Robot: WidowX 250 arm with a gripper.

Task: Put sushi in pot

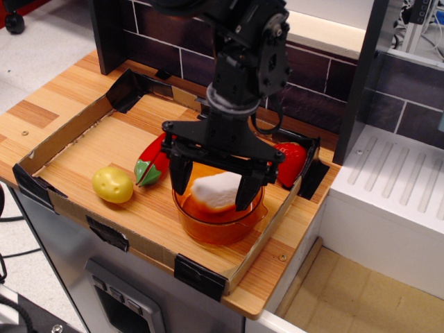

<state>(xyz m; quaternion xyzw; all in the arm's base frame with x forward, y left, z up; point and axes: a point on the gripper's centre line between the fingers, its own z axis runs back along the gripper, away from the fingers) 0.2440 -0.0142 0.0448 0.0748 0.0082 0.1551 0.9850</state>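
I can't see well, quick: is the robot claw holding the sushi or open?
Gripper: open, fingers apart either side of the sushi, which lies in the pot.

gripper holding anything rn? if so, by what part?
Cannot tell for sure. The sushi sits white rice side up between the fingers of the gripper, inside the pot; whether the fingers touch it is unclear.

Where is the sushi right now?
The sushi is in the orange pot near the tray's front right, white rice side showing, between the open end effector fingers, with the strawberry behind on the right.
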